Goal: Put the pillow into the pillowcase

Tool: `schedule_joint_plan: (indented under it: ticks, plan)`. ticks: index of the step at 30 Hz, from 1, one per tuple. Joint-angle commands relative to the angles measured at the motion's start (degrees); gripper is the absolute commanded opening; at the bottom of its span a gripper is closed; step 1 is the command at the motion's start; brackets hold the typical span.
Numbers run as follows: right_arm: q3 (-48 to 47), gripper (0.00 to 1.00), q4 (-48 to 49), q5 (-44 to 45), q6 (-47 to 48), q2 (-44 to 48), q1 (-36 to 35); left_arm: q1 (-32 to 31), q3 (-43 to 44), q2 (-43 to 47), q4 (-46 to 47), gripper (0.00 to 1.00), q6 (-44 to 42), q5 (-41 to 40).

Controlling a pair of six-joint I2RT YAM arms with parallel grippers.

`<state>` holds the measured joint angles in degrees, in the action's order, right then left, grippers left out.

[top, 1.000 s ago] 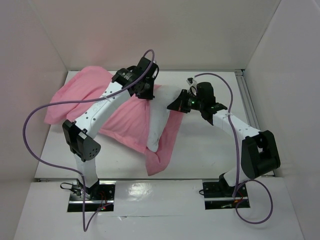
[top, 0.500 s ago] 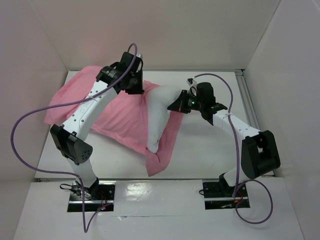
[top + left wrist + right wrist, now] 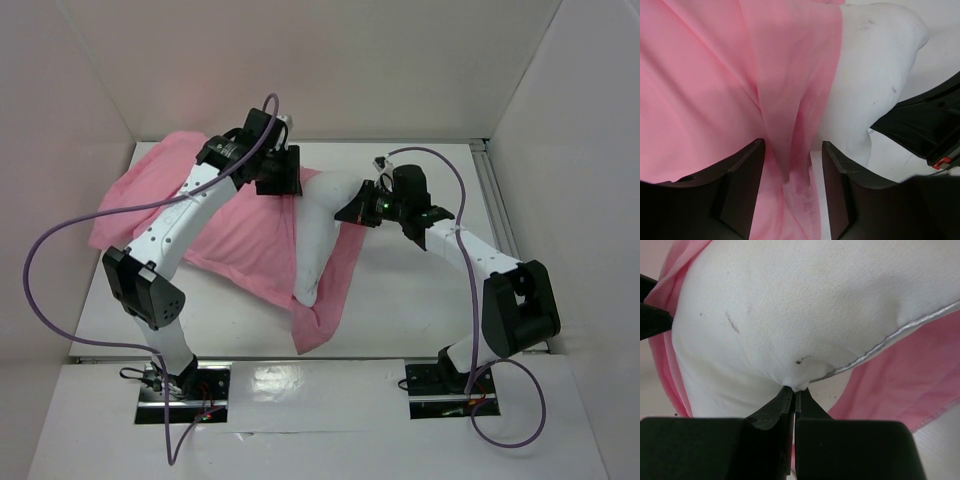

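Pillow (image 3: 805, 310) between tight right jaws.

White table (image 3: 410, 295) carries pink pillowcase (image 3: 245, 235), spread left of centre (white pillow (image 3: 320, 225) over its right part).

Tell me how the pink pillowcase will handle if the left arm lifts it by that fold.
Probably floppy: the pillowcase drapes in soft folds and ridges up between the jaws of the left gripper. Its smooth sheen suggests it may slip. It looks thin, so likely light.

Much of the pillow (image 3: 320, 225) is in plain view on top of the pillowcase (image 3: 240, 235); extent unclear.
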<state>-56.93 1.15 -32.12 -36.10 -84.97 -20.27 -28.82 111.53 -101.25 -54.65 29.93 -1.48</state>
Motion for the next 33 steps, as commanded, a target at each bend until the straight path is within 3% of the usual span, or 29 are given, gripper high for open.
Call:
schedule_joint_plan:
  ticks: [1, 3, 11, 18, 22, 26, 29, 33]
  plan:
    - [-1.3, 0.0, 2.0, -1.0, 0.5, 0.5, -0.6, -0.1, -1.0, 1.1, 1.7, 0.6, -1.2, 2.0]
    - [-1.3, 0.0, 2.0, -0.5, 0.5, 0.5, -0.6, -0.1, -1.6, 1.1, 1.7, 0.54, -1.2, 1.5]
    - [-1.3, 0.0, 2.0, -0.5, 0.5, 0.0, -0.6, -1.2, 0.7, 2.7, 1.7, 0.01, -0.7, 1.1]
    - [-1.3, 0.0, 3.3, -0.5, -0.8, -0.5, -1.2, -5.4, 5.8, 5.2, 1.7, 0.0, -0.1, 5.9]
    - [-4.8, 0.0, 8.4, -3.0, -3.9, -4.1, -4.2, -9.7, 8.3, 3.4, 7.8, 0.0, 2.2, 14.7]
    - [-15.1, 0.0, 10.7, -6.5, -7.8, -4.2, -5.3, -12.1, 21.9, -3.7, 8.9, 0.0, 3.6, 27.0]
    - [-14.1, 0.0, 13.3, -2.6, -7.8, 1.5, -4.8, -12.8, 27.7, -4.3, 11.1, 0.0, 4.9, 30.0]
    - [-1.7, 0.0, 20.3, 0.0, -11.6, 0.3, -6.7, -11.6, 19.6, 0.5, 18.2, 0.0, 8.8, 33.8]
